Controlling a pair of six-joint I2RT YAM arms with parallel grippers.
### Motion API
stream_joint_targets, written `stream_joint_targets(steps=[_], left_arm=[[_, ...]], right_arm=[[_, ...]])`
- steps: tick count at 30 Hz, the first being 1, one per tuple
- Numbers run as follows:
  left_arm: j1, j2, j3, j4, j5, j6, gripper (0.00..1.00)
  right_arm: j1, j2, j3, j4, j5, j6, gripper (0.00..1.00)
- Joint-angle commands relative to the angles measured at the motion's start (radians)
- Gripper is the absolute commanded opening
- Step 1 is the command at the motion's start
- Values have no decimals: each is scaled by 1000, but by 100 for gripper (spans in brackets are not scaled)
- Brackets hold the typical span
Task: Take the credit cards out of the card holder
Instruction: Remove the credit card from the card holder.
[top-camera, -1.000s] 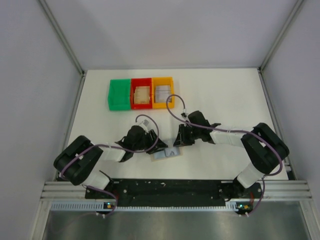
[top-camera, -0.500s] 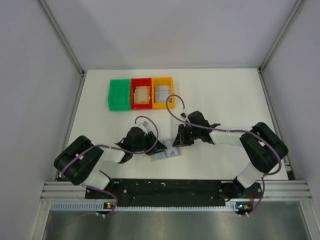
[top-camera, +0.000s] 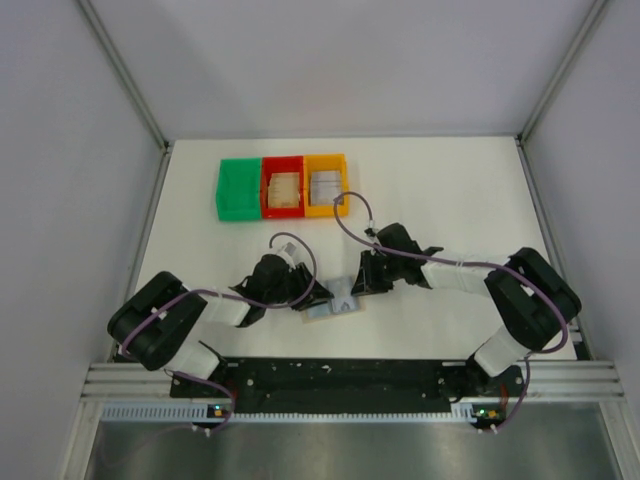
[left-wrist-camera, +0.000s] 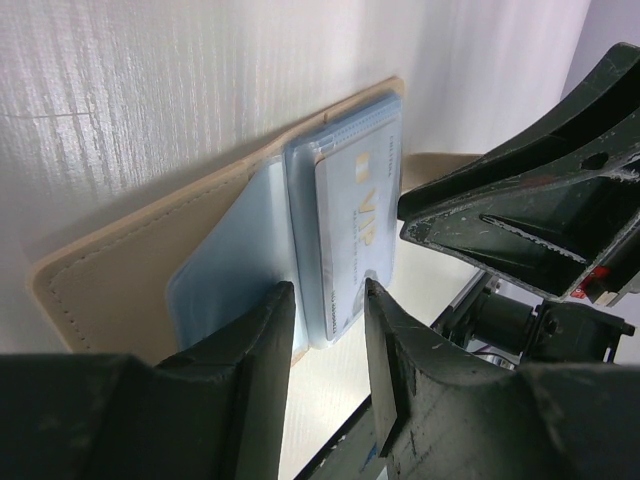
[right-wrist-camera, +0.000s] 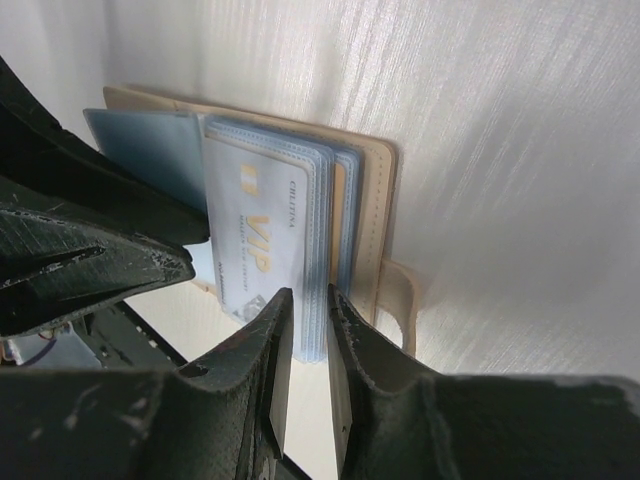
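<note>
The card holder (top-camera: 335, 307) lies open near the table's front, with a tan skin (left-wrist-camera: 110, 290) and blue-grey sleeves. A silver VIP credit card (left-wrist-camera: 355, 230) sits in the top sleeve (right-wrist-camera: 255, 230). My right gripper (right-wrist-camera: 308, 305) is slightly open around the right edge of the sleeve bundle. It comes in from the right (top-camera: 358, 287). My left gripper (left-wrist-camera: 325, 300) stands open at the wallet's middle. Its fingers straddle the near corner of that sleeve.
Three bins stand in a row at the back left. The first is a green bin (top-camera: 238, 188). The red bin (top-camera: 283, 187) holds tan cards and the orange bin (top-camera: 326, 185) holds grey cards. A tan strap tab (right-wrist-camera: 400, 300) sticks out of the wallet's edge. Grey walls close in both sides.
My left jaws have narrowed a little around the sleeve's corner. The right gripper has shifted slightly. The wallet stays where it was.
</note>
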Motion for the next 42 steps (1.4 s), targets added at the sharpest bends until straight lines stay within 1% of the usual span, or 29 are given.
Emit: stream_joint_targets(steps=[1, 9, 11, 16, 22, 29, 40, 42], left_arm=[[3, -15, 7, -1, -7, 17, 39], [1, -16, 7, -1, -4, 20, 39], [1, -16, 7, -1, -4, 20, 39], [3, -15, 9, 2, -4, 21, 38], [1, -12, 13, 3, -1, 23, 38], [1, -10, 15, 2, 0, 26, 36], [3, 4, 15, 11, 5, 21, 36], [1, 11, 10, 25, 10, 11, 36]], right_arm=[[0, -19, 28, 26, -14, -9, 20], [2, -35, 35, 26, 9, -2, 19], [2, -38, 42, 26, 6, -2, 17], [3, -35, 49, 41, -12, 0, 16], [2, -12, 54, 52, -20, 3, 16], [2, 10, 54, 52, -29, 1, 14], [9, 59, 46, 52, -57, 0, 14], [9, 59, 45, 84, -58, 3, 14]])
